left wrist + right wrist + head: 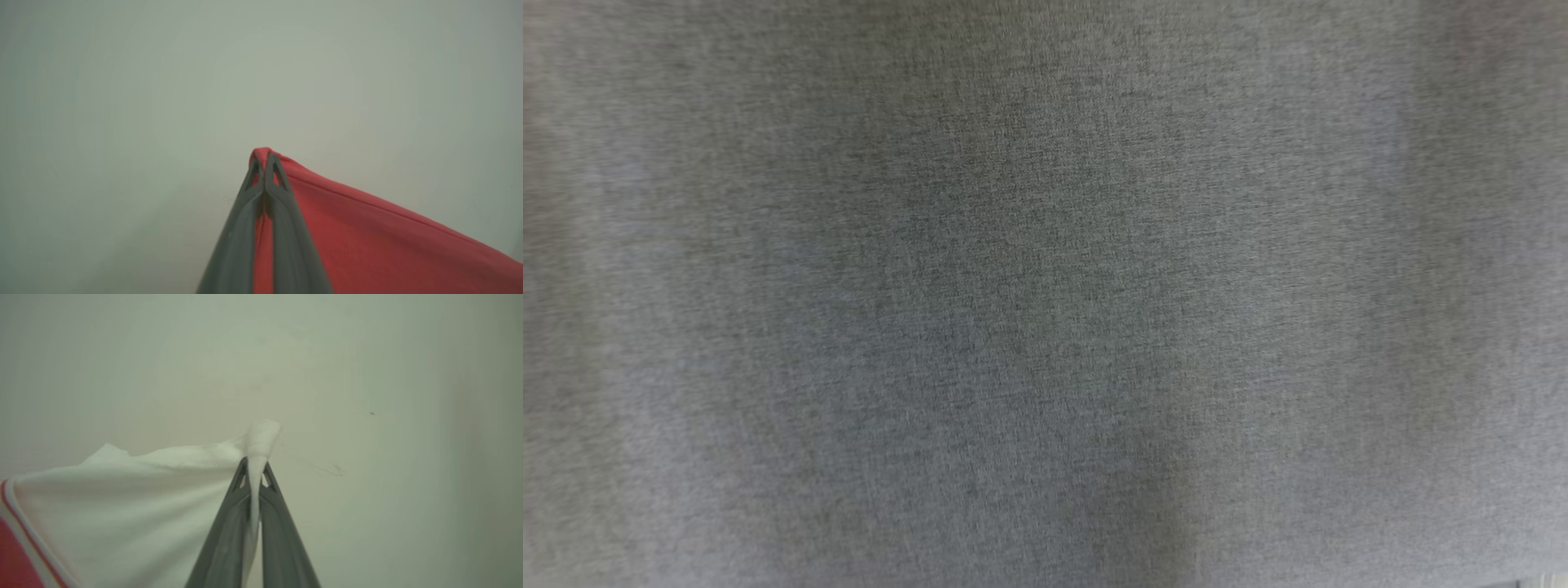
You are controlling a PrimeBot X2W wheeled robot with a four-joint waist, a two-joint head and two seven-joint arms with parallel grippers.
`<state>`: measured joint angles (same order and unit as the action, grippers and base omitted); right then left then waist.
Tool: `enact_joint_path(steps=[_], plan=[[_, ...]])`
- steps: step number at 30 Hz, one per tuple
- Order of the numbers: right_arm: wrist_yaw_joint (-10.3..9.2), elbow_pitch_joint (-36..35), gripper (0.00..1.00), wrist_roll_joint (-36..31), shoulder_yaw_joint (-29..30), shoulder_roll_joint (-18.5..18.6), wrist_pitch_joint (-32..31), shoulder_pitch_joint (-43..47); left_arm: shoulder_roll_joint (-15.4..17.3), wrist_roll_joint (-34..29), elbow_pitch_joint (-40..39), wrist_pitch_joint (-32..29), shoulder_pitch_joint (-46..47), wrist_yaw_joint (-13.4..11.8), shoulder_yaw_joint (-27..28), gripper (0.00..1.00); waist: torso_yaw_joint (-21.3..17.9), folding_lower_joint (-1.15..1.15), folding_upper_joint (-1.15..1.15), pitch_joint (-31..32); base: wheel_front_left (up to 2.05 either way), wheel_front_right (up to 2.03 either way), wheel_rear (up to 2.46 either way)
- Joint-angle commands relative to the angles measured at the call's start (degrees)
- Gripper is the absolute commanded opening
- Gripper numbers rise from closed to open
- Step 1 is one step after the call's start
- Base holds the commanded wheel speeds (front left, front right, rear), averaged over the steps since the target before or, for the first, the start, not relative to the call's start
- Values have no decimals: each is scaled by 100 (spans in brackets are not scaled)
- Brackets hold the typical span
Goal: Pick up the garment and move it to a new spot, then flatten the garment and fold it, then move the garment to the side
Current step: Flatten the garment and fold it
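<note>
The garment (367, 245) is red on the side seen in the left wrist view, where a taut hemmed edge runs down to the right. My left gripper (263, 163) is shut on its red corner, which pokes out just past the fingertips. In the right wrist view the garment (143, 498) is white, with a red panel and thin stripes at the lower left. There my right gripper (255, 469) is shut on a white corner, and a tuft of cloth sticks up above the tips. The cloth stretches away from each gripper toward the other side.
A grey woven surface (1045, 294) spreads across the head view, close and blurred. Behind the cloth in both wrist views lies a plain pale surface (163, 102), with a few small dark marks (335, 469) on it.
</note>
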<state>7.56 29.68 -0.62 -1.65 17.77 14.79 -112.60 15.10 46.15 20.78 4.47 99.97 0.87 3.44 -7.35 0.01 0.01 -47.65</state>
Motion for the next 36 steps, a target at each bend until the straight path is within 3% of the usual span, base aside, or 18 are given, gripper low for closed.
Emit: enact_joint_path(steps=[1,7,15,22,28,36], plan=[[-15,-200,0,-182,155,-71,37,-160,4,59,84,89,99,91,15,0,-58,-1,-1,-171,0,0,0],[-15,-649,0,-402,248,-134,30,-144,-17,162,283,148,-80,270,5,0,3,-1,-1,-274,0,0,0],[-15,-431,0,-44,-920,248,34,510,-20,272,322,30,-831,536,-242,0,162,-1,-1,-229,0,0,0],[-15,-853,0,842,-1911,823,34,1730,71,647,-170,-263,-2024,643,-440,0,267,-1,-1,299,0,0,0],[-15,-1288,0,1706,-2289,1268,-101,3061,184,965,-732,-595,-3373,671,-625,0,329,-1,-1,999,0,0,0],[-15,-2155,0,2508,-2645,1892,-763,4891,204,1265,-1270,-923,-5411,650,-854,0,374,-1,-1,1948,0,0,0]])
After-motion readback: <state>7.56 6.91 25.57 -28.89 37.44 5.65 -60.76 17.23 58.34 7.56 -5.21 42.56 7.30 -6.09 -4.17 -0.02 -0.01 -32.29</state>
